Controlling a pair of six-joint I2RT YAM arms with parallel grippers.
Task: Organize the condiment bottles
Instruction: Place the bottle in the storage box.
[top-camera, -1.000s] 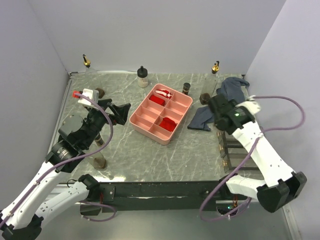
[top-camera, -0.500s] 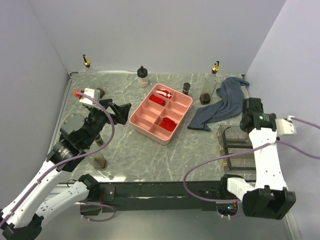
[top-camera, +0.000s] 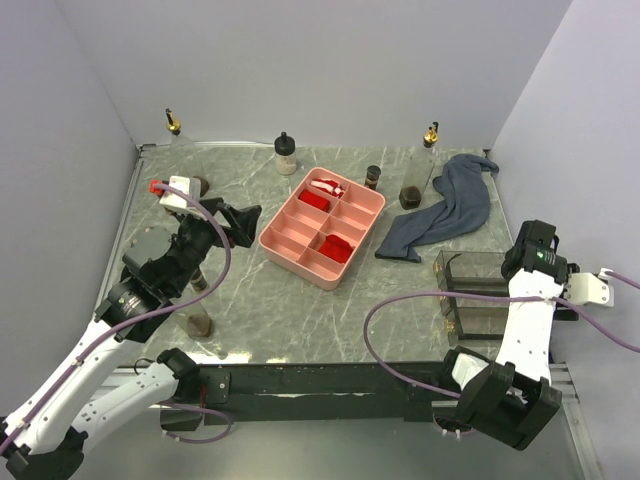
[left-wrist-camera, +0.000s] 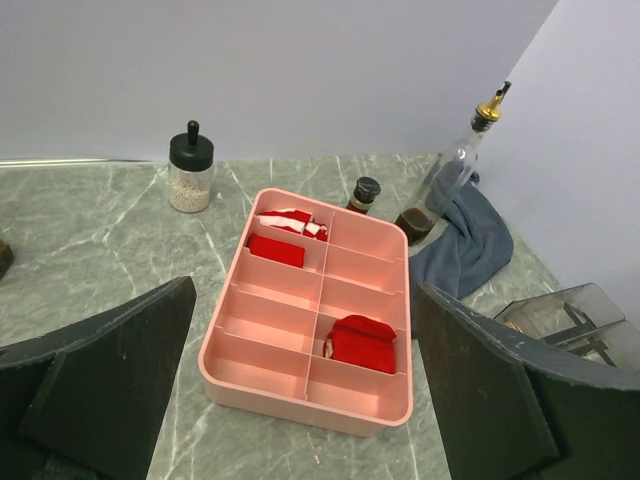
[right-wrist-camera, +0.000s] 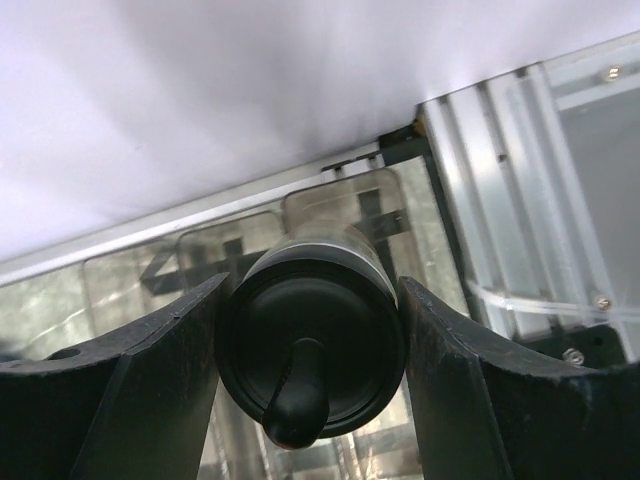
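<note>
My right gripper is shut on a black-capped bottle, seen from above, and holds it over a clear plastic organizer at the table's right edge. My left gripper is open and empty, just left of the pink tray. Along the back stand a gold-spout clear bottle, a black-capped cream bottle, a small dark bottle and a tall gold-spout bottle. Dark liquid sits in the base of the clear bottle at the back left. A brown bottle stands at the front left.
The pink tray holds red packets in three compartments. A blue-grey cloth lies right of it, by the tall bottle. The organizer's compartments lie below the held bottle. Grey walls close the back and sides.
My right arm has swung from the cloth near the tall bottle to the right and nearer, over the clear organizer. The left arm has barely moved.
</note>
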